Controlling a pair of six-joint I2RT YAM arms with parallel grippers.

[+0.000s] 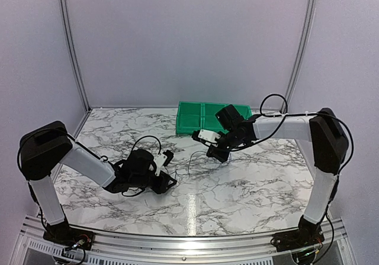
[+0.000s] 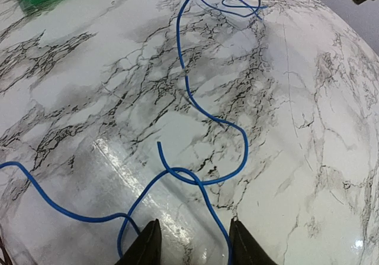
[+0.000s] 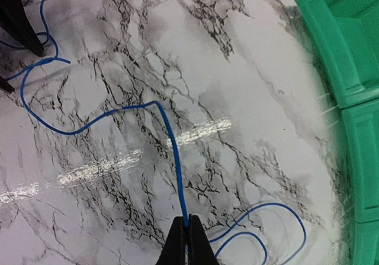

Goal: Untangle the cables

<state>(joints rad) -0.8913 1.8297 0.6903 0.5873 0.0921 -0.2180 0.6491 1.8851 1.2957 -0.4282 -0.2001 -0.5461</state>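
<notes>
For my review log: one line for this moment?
left pincer open over blue cable | right pincer shut on it | cable not yet untangled

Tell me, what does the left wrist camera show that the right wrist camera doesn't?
Only the left wrist view: a close look at the left pincer open, gripping nothing, and just beyond it at the blue cable crossing over itself in a loop. Only the right wrist view: a close look at the right pincer shut on that cable, and the divider between two compartments of the green bin. Both: the marble table, the blue cable and the green bin, which is a mere corner in the left view.
</notes>
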